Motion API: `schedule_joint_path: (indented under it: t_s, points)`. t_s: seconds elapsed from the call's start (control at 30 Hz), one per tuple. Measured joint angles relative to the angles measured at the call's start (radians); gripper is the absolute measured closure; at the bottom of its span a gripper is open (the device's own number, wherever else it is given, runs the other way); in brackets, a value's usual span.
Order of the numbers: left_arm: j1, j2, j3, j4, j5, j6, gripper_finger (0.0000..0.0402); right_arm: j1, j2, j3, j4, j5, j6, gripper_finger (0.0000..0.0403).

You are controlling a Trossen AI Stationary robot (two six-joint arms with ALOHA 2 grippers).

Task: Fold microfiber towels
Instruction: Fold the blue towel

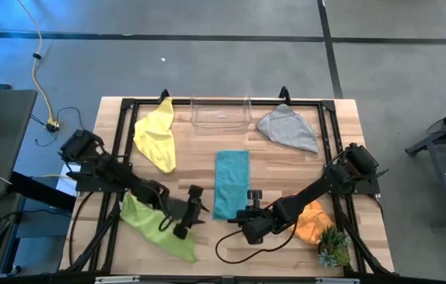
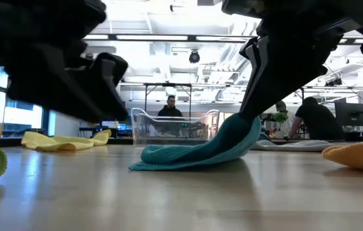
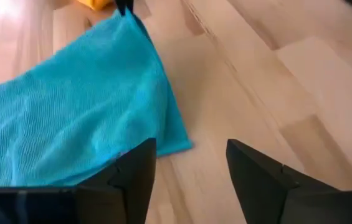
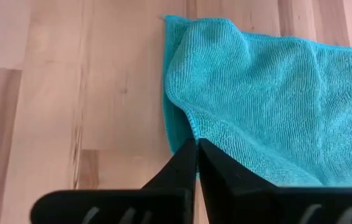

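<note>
Around us on the wooden table [image 1: 286,162] lie the yellow towel [image 1: 156,136], grey towel [image 1: 289,128], lime green towel [image 1: 153,223] and orange towel [image 1: 314,222], with the clear plastic bin [image 1: 221,113] at the far edge and a small green spiky plant [image 1: 334,248] at the near right corner. The teal blue towel [image 1: 230,181] lies mid-table, folded into a strip. Our left gripper [image 1: 190,209] stands open just beside its near left corner, holding nothing. Our right gripper [image 1: 249,207] is closed tight on the near right corner, lifting it. We see no readable writing.
</note>
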Motion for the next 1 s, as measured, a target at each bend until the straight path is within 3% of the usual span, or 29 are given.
schedule_joint_path:
  t_s: [0.17, 0.53, 0.67, 1.0]
  points:
    - [-0.015, 0.121, 0.087, 0.007, -0.097, 0.04, 0.0207, -0.002, 0.0, 0.0, 0.014, 0.0, -0.019, 0.0401]
    - [0.013, 0.224, 0.18, -0.089, -0.07, 0.117, 0.0224, -0.005, 0.0, 0.0, 0.031, 0.0, -0.022, 0.0401]
    - [0.024, 0.224, 0.181, -0.097, -0.061, 0.113, 0.026, -0.005, 0.0, 0.0, 0.041, -0.001, -0.031, 0.0401]
    - [0.04, 0.227, 0.179, -0.124, -0.089, 0.147, 0.0394, -0.005, 0.0, 0.0, 0.054, -0.011, -0.031, 0.0401]
